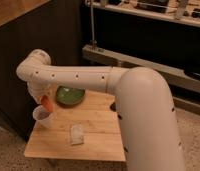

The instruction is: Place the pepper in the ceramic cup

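While the gripper [42, 99] hangs under the down-turned wrist at the left end of the counter [98, 137], its fingers look closed on the upper end of the pepper [47, 105], which is held clear of the counter. The pepper's long axis is tilted, not vertical, with the tip pointing down and right. The ceramic cup [43, 118] stands upright almost straight below, and the tip sits just over its rim, toward the right edge. Judgement: nudge left to centre the tip over the mouth, then lower and release. Risk: the tip catches the rim. The green bowl [69, 95] and packet [76, 134] are well apart from it.
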Available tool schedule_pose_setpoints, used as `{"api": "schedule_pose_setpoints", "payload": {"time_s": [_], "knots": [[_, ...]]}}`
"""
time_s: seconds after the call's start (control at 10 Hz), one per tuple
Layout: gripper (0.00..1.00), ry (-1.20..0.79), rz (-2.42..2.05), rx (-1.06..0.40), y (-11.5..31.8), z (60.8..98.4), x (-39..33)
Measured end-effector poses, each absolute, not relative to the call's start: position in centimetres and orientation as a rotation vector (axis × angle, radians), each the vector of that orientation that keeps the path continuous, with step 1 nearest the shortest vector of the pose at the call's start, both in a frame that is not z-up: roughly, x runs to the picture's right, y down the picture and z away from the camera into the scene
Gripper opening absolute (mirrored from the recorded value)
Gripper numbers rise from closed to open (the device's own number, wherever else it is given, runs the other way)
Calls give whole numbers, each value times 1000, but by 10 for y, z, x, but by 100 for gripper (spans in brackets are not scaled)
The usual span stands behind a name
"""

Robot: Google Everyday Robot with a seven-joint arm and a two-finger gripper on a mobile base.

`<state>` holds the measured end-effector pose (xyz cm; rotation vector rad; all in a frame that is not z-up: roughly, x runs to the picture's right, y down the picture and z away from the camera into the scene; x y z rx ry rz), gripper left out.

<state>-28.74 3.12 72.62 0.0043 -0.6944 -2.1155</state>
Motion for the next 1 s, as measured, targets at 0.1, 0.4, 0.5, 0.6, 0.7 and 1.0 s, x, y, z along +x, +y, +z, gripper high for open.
{"api": "schedule_pose_setpoints", "payload": {"time_s": [0.1, 0.4, 0.5, 0.6, 0.7, 1.0], "knots": [[3, -695, -2116, 3, 31, 726, -288], [3, -699, -2126, 5, 32, 725, -292], [3, -700, -2127, 5, 32, 725, -292], [3, -700, -2127, 4, 32, 726, -292], [3, -701, -2129, 5, 33, 726, -293], [3, -703, -2133, 6, 33, 725, -295]]}}
